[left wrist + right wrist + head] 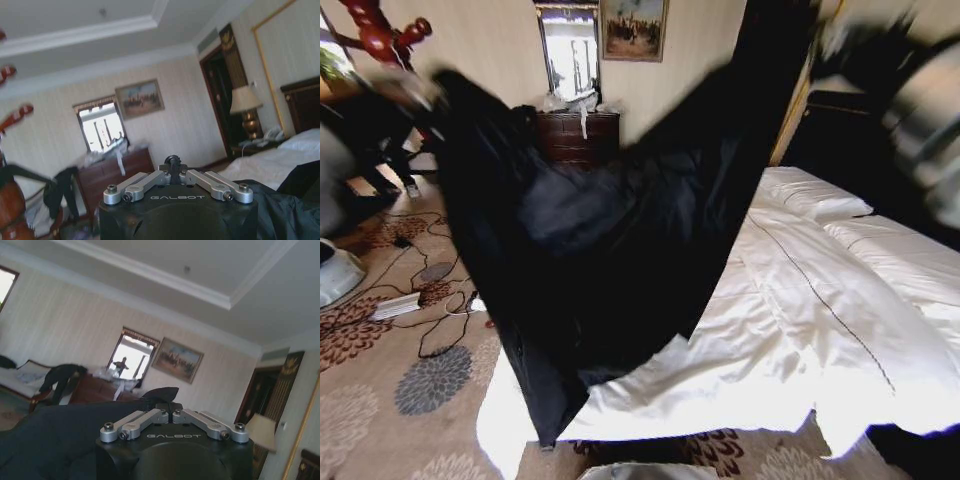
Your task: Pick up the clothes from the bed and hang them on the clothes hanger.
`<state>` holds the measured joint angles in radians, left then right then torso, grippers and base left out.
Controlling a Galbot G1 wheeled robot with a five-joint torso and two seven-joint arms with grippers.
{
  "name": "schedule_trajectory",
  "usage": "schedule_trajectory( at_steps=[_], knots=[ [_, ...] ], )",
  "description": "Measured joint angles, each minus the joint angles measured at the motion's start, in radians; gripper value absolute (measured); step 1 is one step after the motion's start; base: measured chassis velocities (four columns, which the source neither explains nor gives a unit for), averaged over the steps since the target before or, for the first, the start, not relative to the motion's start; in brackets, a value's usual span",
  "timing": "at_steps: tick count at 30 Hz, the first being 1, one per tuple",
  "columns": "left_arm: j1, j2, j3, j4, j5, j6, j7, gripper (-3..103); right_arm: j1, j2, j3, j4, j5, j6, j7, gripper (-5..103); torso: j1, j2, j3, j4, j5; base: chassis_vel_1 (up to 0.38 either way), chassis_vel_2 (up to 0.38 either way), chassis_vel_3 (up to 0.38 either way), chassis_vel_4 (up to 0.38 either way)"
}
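The clothes (590, 240), one large black garment, hang spread wide in the air over the near corner of the bed (840, 300). My left gripper (418, 88) holds the garment's upper left end. Its upper right end rises to my right gripper (825, 35). Both are blurred in the head view. In the left wrist view my left gripper (177, 167) is closed, with black fabric (280, 210) bunched beside it. My right gripper (167, 400) is shut on a fold of the clothes (60, 435). The red-brown clothes hanger (380, 35) stands at the far left, its pole (12, 200) close to my left arm.
A dark wooden dresser (578, 135) with a mirror (570, 50) stands against the far wall. Cables and a power strip (398, 305) lie on the patterned carpet at left. A lamp (246, 102) sits on the nightstand by the black headboard (302, 100).
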<state>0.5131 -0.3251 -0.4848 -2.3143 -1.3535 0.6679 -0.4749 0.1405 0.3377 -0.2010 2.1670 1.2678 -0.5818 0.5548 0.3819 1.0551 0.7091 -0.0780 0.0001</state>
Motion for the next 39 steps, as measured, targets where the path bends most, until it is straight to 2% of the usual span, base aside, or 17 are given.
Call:
schedule_trajectory(
  at_steps=[3, 6, 7, 9, 11, 12, 15, 16, 17, 18, 19, 21, 27, 31, 35, 36, 39],
  knots=[
    [-0.003, -0.034, 0.033, 0.035, 0.02, -0.007, -0.005, 1, -0.01, 0.061, -0.01, -0.04, -0.003, 0.001, 0.008, 0, 0.001, 0.0, 0.0, 0.0006, -0.0007, 0.0, 0.0, 0.0, 0.0],
    [-0.021, -0.033, 0.038, 0.101, 0.024, -0.028, 0.003, 1, 0.041, 0.144, -0.038, -0.138, -0.028, 0.065, -0.044, 0, 0.0, 0.0, 0.0, -0.0001, -0.0004, 0.0, 0.0, 0.0, 0.0],
    [-0.021, -0.033, 0.038, 0.101, 0.024, -0.028, 0.003, 1, 0.041, 0.144, -0.038, -0.138, -0.028, 0.065, -0.044, 0, 0.0, 0.0, 0.0, -0.0001, -0.0004, 0.0, 0.0, 0.0, 0.0],
    [-0.043, -0.004, 0.045, 0.173, 0.038, -0.053, 0.029, 1, 0.088, 0.23, -0.073, -0.262, -0.107, 0.14, -0.118, 0, -0.001, 0.0, -0.001, -0.0008, -0.0002, 0.0, 0.0, 0.0, 0.0],
    [-0.098, 0.018, 0.085, 0.256, 0.058, -0.078, 0.06, 1, 0.139, 0.331, -0.118, -0.389, -0.195, 0.2, -0.189, 0, 0.0, 0.0, 0.0, 0.001, 0.0, 0.0, 0.0, 0.0, 0.0],
    [-0.098, 0.018, 0.085, 0.256, 0.058, -0.078, 0.06, 1, 0.139, 0.331, -0.118, -0.389, -0.195, 0.2, -0.189, 0, 0.0, 0.0, 0.0, 0.001, 0.0, 0.0, 0.0, 0.0, 0.0],
    [-0.303, -0.007, 0.305, 0.407, 0.084, -0.116, 0.105, 1, 0.221, 0.478, -0.17, -0.582, -0.232, 0.244, -0.207, 0, 0.0, 0.0, 0.0, 0.0019, -0.0015, 0.0, 0.0, 0.0, 0.0],
    [-0.403, -0.029, 0.387, 0.458, 0.084, -0.126, 0.114, 1, 0.249, 0.518, -0.178, -0.636, -0.238, 0.258, -0.208, 0, 0.0, 0.0, 0.0, 0.0005, -0.0028, 0.0, 0.0, 0.0, 0.0],
    [-0.403, -0.029, 0.387, 0.458, 0.084, -0.126, 0.114, 1, 0.249, 0.518, -0.178, -0.636, -0.238, 0.258, -0.208, 0, 0.0, 0.0, 0.0, 0.0005, -0.0028, 0.0, 0.0, 0.0, 0.0],
    [-0.495, -0.048, 0.444, 0.492, 0.082, -0.137, 0.117, 1, 0.277, 0.552, -0.179, -0.685, -0.244, 0.275, -0.208, 0, 0.001, 0.0, 0.0, -0.0003, -0.0025, 0.0, 0.0, 0.0, 0.0],
    [-0.587, -0.069, 0.486, 0.526, 0.072, -0.146, 0.116, 1, 0.313, 0.588, -0.179, -0.734, -0.249, 0.295, -0.204, 0, 0.001, 0.0, 0.0, -0.0005, 0.0006, 0.0, 0.0, 0.0, 0.0],
    [-0.698, -0.096, 0.526, 0.552, 0.05, -0.147, 0.116, 1, 0.366, 0.618, -0.169, -0.765, -0.249, 0.313, -0.194, 0, 0.001, 0.0, 0.0, -0.0007, 0.0004, 0.0, 0.0, 0.0, 0.0],
    [-0.788, -0.093, 0.538, 0.537, 0.026, -0.147, 0.116, 1, 0.401, 0.594, -0.15, -0.714, -0.246, 0.354, -0.186, 0, 0.0, 0.0, -0.001, 0.0007, -0.0004, 0.0, 0.0, 0.0, 0.0],
    [-0.746, -0.028, 0.51, 0.44, 0.013, -0.142, 0.115, 1, 0.34, 0.523, -0.125, -0.573, -0.22, 0.359, -0.146, 0, 0.0, 0.0, -0.001, -0.0002, -0.0001, 0.0, 0.0, 0.0, 0.0],
    [-0.626, 0.096, 0.453, 0.271, 0.001, -0.146, 0.094, 1, 0.197, 0.38, -0.069, -0.342, -0.189, 0.341, -0.075, 0, 0.0, 0.0, 0.0, 0.0005, -0.0001, 0.0, 0.0, 0.0, 0.0],
    [-0.626, 0.096, 0.453, 0.271, 0.001, -0.146, 0.094, 1, 0.197, 0.38, -0.069, -0.342, -0.189, 0.341, -0.075, 0, 0.0, 0.0, 0.0, 0.0005, -0.0001, 0.0, 0.0, 0.0, 0.0],
    [-0.598, 0.189, 0.404, 0.132, -0.078, -0.159, 0.055, 1, 0.104, 0.253, 0.035, -0.171, -0.143, 0.311, -0.036, 0, 0.0, 0.0, 0.0, 0.0, 0.0003, 0.0, 0.0, 0.0, 0.0]
  ],
)
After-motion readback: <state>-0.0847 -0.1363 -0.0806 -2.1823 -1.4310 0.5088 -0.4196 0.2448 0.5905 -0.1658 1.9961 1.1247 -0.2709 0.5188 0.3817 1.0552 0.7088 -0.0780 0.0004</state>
